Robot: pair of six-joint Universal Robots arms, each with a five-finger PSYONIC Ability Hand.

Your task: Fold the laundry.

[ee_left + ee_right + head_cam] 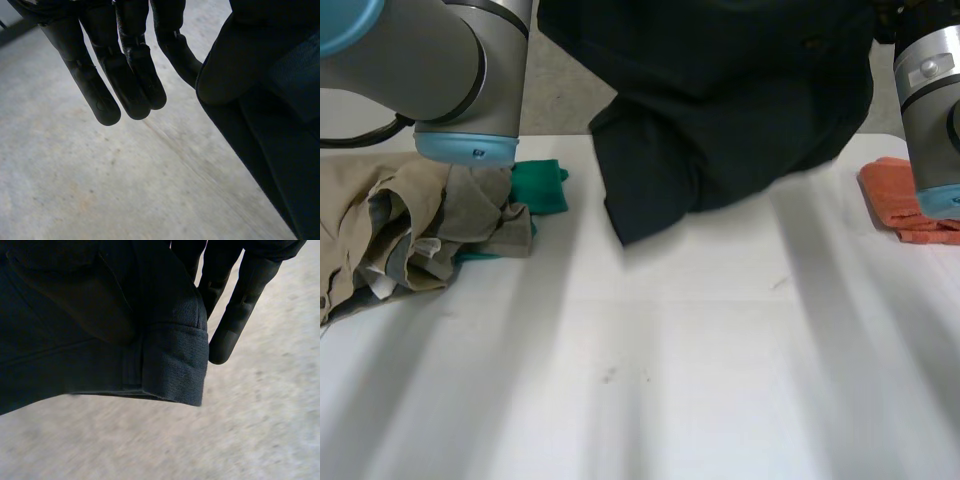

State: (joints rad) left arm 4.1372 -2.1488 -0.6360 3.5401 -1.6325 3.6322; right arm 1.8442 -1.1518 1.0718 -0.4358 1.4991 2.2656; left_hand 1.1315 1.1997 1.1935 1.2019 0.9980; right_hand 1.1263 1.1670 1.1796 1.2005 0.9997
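A dark navy garment [720, 110] hangs in the air over the far edge of the white table [670, 380], its lower folds clear of the tabletop. In the left wrist view my left hand [125, 75] points most of its fingers upward in front of the grey wall, while one finger runs into the edge of the garment [270, 125] beside it and pinches it. In the right wrist view my right hand [235, 305] holds the garment [100, 340] by a hemmed edge, the cloth draped in front of its palm with two fingers sticking out past it.
A crumpled pile of beige clothes [390, 230] lies at the table's left, with a green cloth [540, 185] beside it. An orange cloth [905, 200] lies at the far right edge. My left arm [450, 80] and right arm [930, 100] stand over these.
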